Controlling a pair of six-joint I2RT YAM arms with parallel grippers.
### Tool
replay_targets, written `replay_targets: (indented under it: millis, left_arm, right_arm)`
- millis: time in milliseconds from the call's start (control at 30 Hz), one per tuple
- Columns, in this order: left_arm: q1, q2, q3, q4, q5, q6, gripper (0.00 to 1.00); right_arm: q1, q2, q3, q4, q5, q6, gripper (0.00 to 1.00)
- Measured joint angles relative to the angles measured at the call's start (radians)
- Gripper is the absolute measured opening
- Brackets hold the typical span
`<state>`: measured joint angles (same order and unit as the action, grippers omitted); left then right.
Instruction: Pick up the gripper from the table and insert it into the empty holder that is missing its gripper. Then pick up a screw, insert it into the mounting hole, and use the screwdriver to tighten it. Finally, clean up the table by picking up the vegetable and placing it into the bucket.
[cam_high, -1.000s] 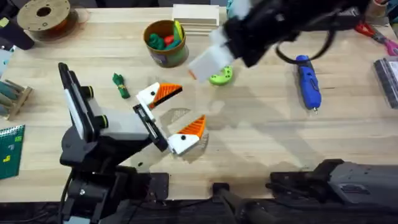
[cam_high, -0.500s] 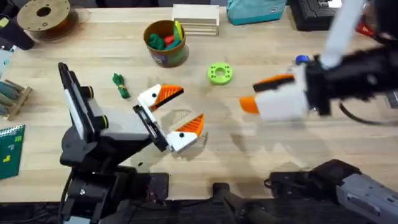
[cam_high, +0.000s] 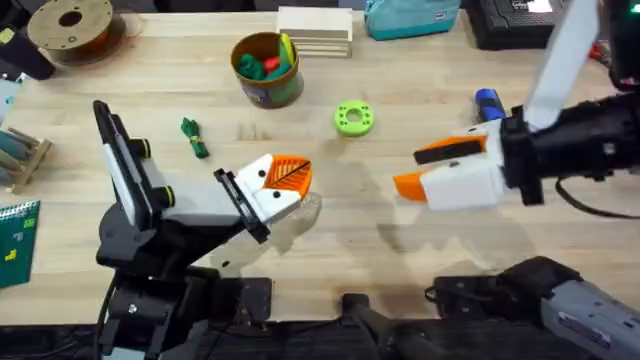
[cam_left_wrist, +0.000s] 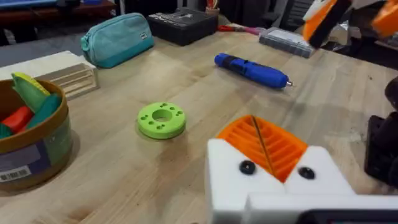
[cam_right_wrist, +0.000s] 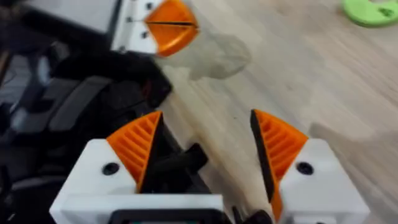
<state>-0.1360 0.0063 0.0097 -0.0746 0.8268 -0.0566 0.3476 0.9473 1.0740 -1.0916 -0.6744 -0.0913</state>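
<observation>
- Your left pincer (cam_high: 285, 185) sits low over the tabletop (cam_high: 400, 230) near its front middle, with its two orange pads pressed flat together and nothing between them.
- From the left wrist you see those pads (cam_left_wrist: 264, 144) meeting along one thin seam, with the white mounts below.
- Your right pincer (cam_high: 430, 170) hangs to the right of centre, pointing left toward the left one; its orange fingers stand apart and it carries nothing.
- In the right wrist view its pads (cam_right_wrist: 138, 146) are spread wide with bare tabletop between them, and the left pincer's closed orange tip (cam_right_wrist: 171, 28) lies farther off.
- The screwdriver (cam_high: 488, 100) lies on the tabletop at the right, mostly hidden behind the right arm in the overhead view; from the left wrist you see it whole (cam_left_wrist: 252, 69), lying flat with its metal tip pointing away from the teal pouch (cam_left_wrist: 117, 38).
- The vegetable (cam_high: 194, 137) lies on the tabletop left of centre, just beyond the left arm, well apart from both pincers.
- The bucket (cam_high: 266, 68) stands upright toward the back, left of centre, with red, green and yellow toy foods inside.
- A bright green disc (cam_high: 353, 118) lies flat between the bucket and the screwdriver.
- You cannot tell from these views where a loose orange finger or a bare white holder lies.
</observation>
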Motion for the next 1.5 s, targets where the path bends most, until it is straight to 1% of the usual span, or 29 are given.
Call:
replay_targets:
  millis: [67, 167, 300, 400, 467, 633, 767, 900, 1033, 1067, 1100, 1267, 1500]
  left_arm:
    - [0.0, 0.0, 0.0, 0.0, 0.0, 0.0, 0.011]
    - [0.0, 0.0, 0.0, 0.0, 0.0, 0.0, 0.011]
    - [0.0, 0.0, 0.0, 0.0, 0.0, 0.0, 0.011]
    - [0.0, 0.0, 0.0, 0.0, 0.0, 0.0, 0.011]
    - [0.0, 0.0, 0.0, 0.0, 0.0, 0.0, 0.011]
    - [0.0, 0.0, 0.0, 0.0, 0.0, 0.0, 0.011]
    - [0.0, 0.0, 0.0, 0.0, 0.0, 0.0, 0.011]
    - [0.0, 0.0, 0.0, 0.0, 0.0, 0.0, 0.011]
    - [0.0, 0.0, 0.0, 0.0, 0.0, 0.0, 0.011]
    - [0.0, 0.0, 0.0, 0.0, 0.0, 0.0, 0.011]
    - [0.0, 0.0, 0.0, 0.0, 0.0, 0.0, 0.011]
    - [0.0, 0.0, 0.0, 0.0, 0.0, 0.0, 0.011]
    - [0.0, 0.0, 0.0, 0.0, 0.0, 0.0, 0.011]
  right_arm:
    - [-0.025, 0.018, 0.0, 0.0, 0.058, 0.024, 0.834]
    - [-0.094, 0.05, -0.001, 0.002, 0.166, 0.048, 0.834]
    - [-0.218, 0.1, -0.002, 0.01, 0.297, 0.051, 0.835]
    - [-0.318, 0.15, -0.002, 0.026, 0.374, 0.003, 0.836]
    - [-0.386, 0.191, -0.002, 0.065, 0.423, -0.026, 0.835]
    - [-0.527, 0.294, -0.002, 0.184, 0.499, -0.078, 0.836]
    - [-0.6, 0.365, -0.002, 0.266, 0.523, -0.129, 0.836]
    - [-0.637, 0.447, -0.002, 0.315, 0.533, -0.199, 0.836]
    - [-0.641, 0.533, -0.002, 0.371, 0.54, -0.278, 0.836]
    - [-0.64, 0.555, -0.002, 0.397, 0.54, -0.291, 0.836]
    - [-0.641, 0.612, -0.002, 0.469, 0.54, -0.314, 0.835]
    - [-0.641, 0.694, -0.002, 0.562, 0.544, -0.332, 0.835]
    - [-0.641, 0.771, -0.002, 0.619, 0.548, -0.336, 0.833]
